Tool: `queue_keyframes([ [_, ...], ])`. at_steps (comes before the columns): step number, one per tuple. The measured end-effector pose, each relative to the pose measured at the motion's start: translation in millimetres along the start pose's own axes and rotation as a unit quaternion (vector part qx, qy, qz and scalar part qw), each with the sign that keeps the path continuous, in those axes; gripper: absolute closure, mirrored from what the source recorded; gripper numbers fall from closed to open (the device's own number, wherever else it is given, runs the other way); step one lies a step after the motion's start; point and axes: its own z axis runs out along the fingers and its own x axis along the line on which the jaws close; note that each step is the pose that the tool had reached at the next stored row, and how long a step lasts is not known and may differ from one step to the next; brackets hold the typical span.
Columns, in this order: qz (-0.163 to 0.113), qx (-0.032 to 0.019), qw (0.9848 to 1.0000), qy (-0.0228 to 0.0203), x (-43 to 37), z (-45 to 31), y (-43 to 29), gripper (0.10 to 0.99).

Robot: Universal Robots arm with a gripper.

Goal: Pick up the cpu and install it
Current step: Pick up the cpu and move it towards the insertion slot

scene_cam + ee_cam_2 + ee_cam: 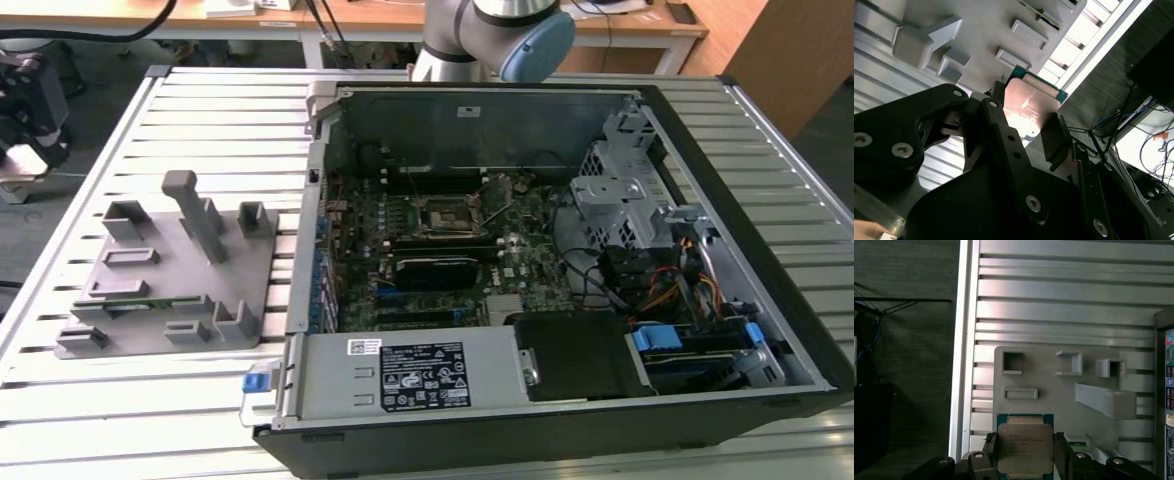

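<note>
The cpu (pixel 1024 447) is a flat square chip with a silver-grey metal top and a thin green edge. It sits between the two black fingers (pixel 1061 452) of my gripper (pixel 1025 455), which is shut on its sides. In the second wrist view the cpu (pixel 1031 107) shows again, held by the gripper (pixel 1029 129) well above the grey fixture plate (pixel 979 30). The black-framed motherboard socket (pixel 445 215) lies inside the open computer case, with its lever standing up beside it.
The grey fixture plate (pixel 167 270) with raised blocks and a tall post lies on the slatted metal table (pixel 200 110) on the exterior view's left. The open computer case (pixel 534 270) holds the motherboard, power supply (pixel 414 375) and drive cage (pixel 621 185). The arm's base (pixel 494 30) stands behind the case.
</note>
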Motion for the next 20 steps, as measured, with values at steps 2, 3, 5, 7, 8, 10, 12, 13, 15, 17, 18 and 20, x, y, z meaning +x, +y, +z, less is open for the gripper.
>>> queue_keyframes([
  [2, 0.0, 0.0, 1.0, 0.0001, 0.0, -1.2, 0.1, 0.549],
  [3, 0.0, 0.0, 1.0, 0.0001, 0.0, -1.9, 0.1, 0.549],
  [5, 0.0, 0.0, 1.0, 0.0, 0.0, -3.1, 0.2, 0.549],
  [7, 0.0, 0.0, 1.0, 0.0, 0.0, -4.9, 0.3, 0.549],
  [8, 0.0, 0.0, 1.0, 0.0, 0.0, -5.9, 0.3, 0.549],
  [10, 0.0, 0.0, 1.0, 0.0, 0.0, -8.3, 0.5, 0.549],
  [12, 0.0, 0.0, 1.0, 0.0, 0.0, -10.7, 0.6, 0.549],
  [13, 0.0, 0.0, 1.0, 0.0, 0.0, -12.0, 0.6, 0.549],
  [15, 0.0, 0.0, 1.0, 0.0, 0.1, -14.5, 0.8, 0.549],
  [17, 0.0, 0.0, 1.0, 0.0, 0.1, -16.9, 0.9, 0.549],
  [18, 0.0, 0.0, 1.0, 0.0, 0.1, -18.3, 0.9, 0.549],
  [20, 0.0, 0.0, 1.0, 0.0, 0.1, -21.1, 1.1, 0.549],
])
